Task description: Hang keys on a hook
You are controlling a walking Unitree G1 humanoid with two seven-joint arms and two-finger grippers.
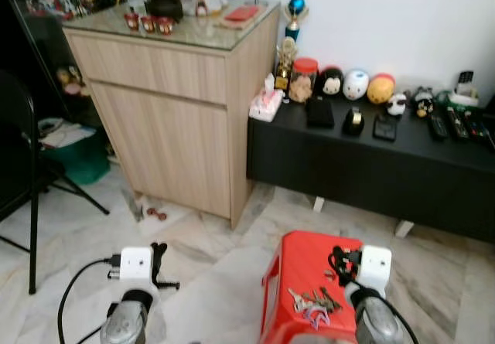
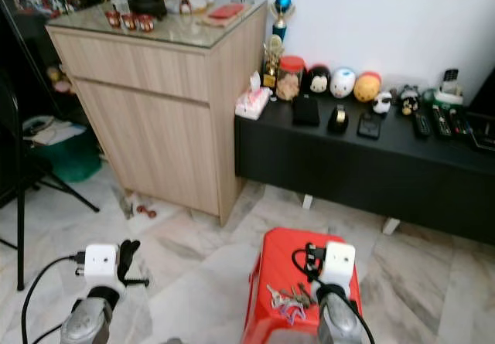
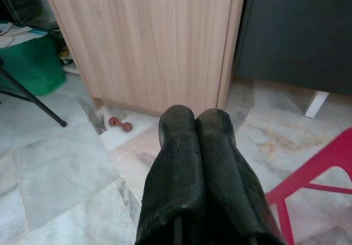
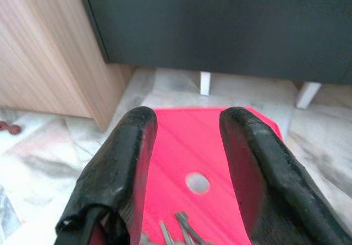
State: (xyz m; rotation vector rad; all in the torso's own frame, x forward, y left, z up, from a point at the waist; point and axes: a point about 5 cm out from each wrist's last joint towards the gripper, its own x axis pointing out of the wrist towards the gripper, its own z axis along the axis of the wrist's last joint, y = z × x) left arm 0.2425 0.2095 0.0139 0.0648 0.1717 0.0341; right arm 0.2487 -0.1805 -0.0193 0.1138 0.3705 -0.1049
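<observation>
A bunch of silver keys (image 1: 313,304) with a pink tag lies on the red plastic stool (image 1: 298,263) in front of me. My right gripper (image 4: 187,125) hovers open just above the stool, with the keys (image 4: 179,231) below and between its fingers (image 4: 124,162), not touching them. My left gripper (image 3: 196,125) is shut on nothing and hangs over the marble floor to the left of the stool (image 3: 313,170). No hook can be made out in these views.
A wooden cabinet (image 1: 174,104) with ornaments on top stands ahead left. A low black bench (image 1: 371,154) carrying toys, remotes and a tissue box runs along the white wall. A black folding chair (image 1: 31,182) and a green bin (image 1: 73,154) are at the left.
</observation>
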